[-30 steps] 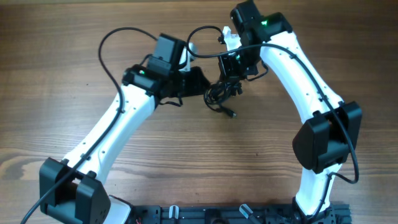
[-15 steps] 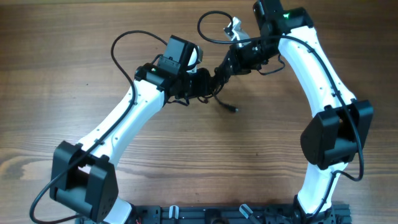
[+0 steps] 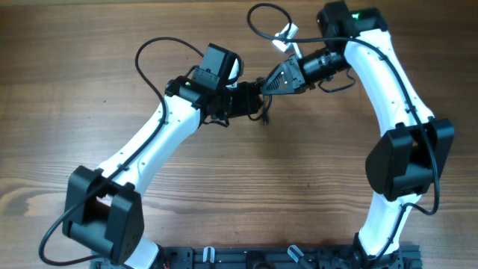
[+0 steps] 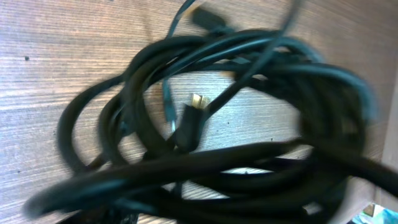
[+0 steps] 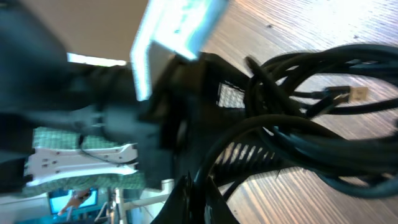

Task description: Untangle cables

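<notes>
Two matching arms, left arm (image 3: 142,149) and right arm (image 3: 377,78), each built of long glossy white links. Capped at the bends by bulky black joint housings (image 3: 407,161), rounded and matte. Strung with thick black cables (image 3: 140,60): one arching free in a wide loop off the left forearm, another hugging the right link and curling out past its elbow. Lit by a small green light (image 3: 364,13) on the black block at the right wrist. Finished in black at the tips: left gripper (image 3: 255,99) boxy, right gripper (image 3: 265,84) tapering like a wedge. Rooted in a black rail (image 3: 261,258) with pale clips.
</notes>
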Robot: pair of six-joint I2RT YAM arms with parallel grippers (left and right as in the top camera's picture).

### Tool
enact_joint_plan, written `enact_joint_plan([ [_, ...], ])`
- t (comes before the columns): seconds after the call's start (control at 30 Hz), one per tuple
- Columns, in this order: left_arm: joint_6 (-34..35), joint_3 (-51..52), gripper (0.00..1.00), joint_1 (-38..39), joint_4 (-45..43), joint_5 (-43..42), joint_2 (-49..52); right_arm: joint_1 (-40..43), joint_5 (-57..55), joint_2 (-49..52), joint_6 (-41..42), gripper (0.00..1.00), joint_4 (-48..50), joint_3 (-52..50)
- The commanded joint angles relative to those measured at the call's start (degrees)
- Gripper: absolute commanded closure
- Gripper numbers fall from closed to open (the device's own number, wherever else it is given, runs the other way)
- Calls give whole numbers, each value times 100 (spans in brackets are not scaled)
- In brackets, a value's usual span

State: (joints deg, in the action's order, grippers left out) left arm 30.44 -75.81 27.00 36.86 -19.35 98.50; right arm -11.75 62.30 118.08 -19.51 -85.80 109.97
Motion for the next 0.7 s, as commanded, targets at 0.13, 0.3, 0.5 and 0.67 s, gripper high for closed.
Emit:
enact_joint_plan([
  [0.13, -15, -26, 96, -48, 31, 393, 258, 424, 761, 55, -579, 96, -468, 17],
  [0.3, -13, -26, 96, -52, 179, 487, 258, 1272, 1064, 52, -584, 96, -623, 22],
  [0.5, -15, -28, 96, -55, 605, -898, 256, 1486, -1003, 55, 1526, 94, 874, 20],
  [0.67, -111, -28, 96, -52, 717, -2916, 256, 1123, -3110, 55, 2767, 72, 1449, 20],
])
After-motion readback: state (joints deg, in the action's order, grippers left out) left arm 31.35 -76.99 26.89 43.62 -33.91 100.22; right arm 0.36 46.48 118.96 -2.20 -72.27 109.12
